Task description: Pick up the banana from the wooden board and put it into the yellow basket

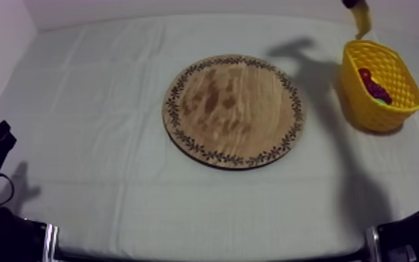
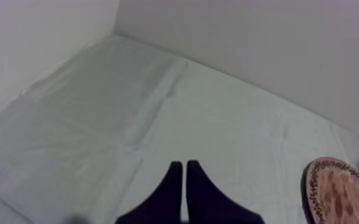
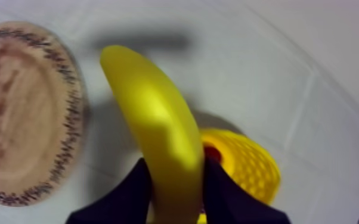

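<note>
Gripping: the right gripper [image 3: 177, 182] has its two black fingers closed on the banana [image 3: 152, 113], one finger at each side of its lower part.
Banana: clear of the table, hanging lengthways from the gripper over the far side of the yellow basket [image 1: 383, 108] (off the board altogether).
Left gripper [image 2: 185, 179]: fingers pressed together as a narrow wedge, holding nothing, low over the cloth at the table's left.
Basket: at the table's right side, well apart from the board; a red-purple fruit [image 1: 374, 85] lies inside, kind unclear.
Board: the round wooden board [image 1: 233, 111] sits near the table's middle, its patterned rim and wood face in full view.
Surface: grey-white cloth [image 1: 101, 90], creased with fold lines; an arm shadow [image 1: 303, 56] falls beside the basket.
Room: plain pale walls [image 2: 247, 53] meet the table's far and left edges.
Top view adds: the basket's contents.
Right wrist view adds: the fingers' hold on the banana, with the basket beneath it and the board off to one side.
</note>
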`<state>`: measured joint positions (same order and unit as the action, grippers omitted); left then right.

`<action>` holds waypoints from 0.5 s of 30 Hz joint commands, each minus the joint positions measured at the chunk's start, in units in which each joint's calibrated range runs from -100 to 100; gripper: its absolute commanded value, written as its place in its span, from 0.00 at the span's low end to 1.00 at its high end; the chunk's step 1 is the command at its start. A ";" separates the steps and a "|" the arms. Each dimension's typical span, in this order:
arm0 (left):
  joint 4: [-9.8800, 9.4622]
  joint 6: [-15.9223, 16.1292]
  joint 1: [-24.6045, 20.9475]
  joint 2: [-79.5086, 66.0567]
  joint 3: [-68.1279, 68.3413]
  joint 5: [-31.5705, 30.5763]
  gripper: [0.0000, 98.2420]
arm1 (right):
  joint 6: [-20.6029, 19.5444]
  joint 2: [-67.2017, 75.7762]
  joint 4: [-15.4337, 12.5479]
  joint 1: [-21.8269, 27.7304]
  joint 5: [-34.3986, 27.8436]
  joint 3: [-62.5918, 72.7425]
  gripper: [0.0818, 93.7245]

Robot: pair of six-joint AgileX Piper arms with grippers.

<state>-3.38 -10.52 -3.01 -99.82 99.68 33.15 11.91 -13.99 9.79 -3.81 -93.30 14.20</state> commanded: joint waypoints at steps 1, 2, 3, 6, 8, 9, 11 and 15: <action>0.04 -0.01 0.01 0.00 -0.01 -0.01 0.00 | 0.41 0.76 0.17 2.79 0.38 -1.09 0.22; 0.04 -0.01 0.01 0.00 -0.01 -0.01 0.00 | 0.60 1.19 0.32 3.56 0.63 -1.71 0.22; 0.04 -0.01 0.01 0.00 -0.01 -0.01 0.00 | 0.75 1.57 0.51 4.30 0.92 -2.31 0.22; 0.04 -0.01 0.01 0.00 -0.01 -0.01 0.00 | 1.20 2.42 1.04 6.39 1.95 -3.91 0.22; 0.04 -0.01 0.01 0.00 -0.01 -0.01 0.00 | 1.50 2.69 1.30 7.62 2.57 -4.72 0.22; 0.04 -0.01 0.01 0.00 -0.01 -0.01 0.00 | 1.66 2.77 1.41 8.18 2.81 -5.01 0.22; 0.04 -0.01 0.01 0.00 -0.01 -0.01 0.00 | 1.93 2.91 1.59 9.11 3.28 -5.67 0.22; 0.04 -0.01 0.01 0.00 -0.01 -0.01 0.00 | 2.22 3.10 1.96 10.01 4.29 -7.52 0.23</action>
<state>-3.38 -10.52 -3.01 -99.82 99.68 33.15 14.11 -10.92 11.88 6.12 -89.17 7.13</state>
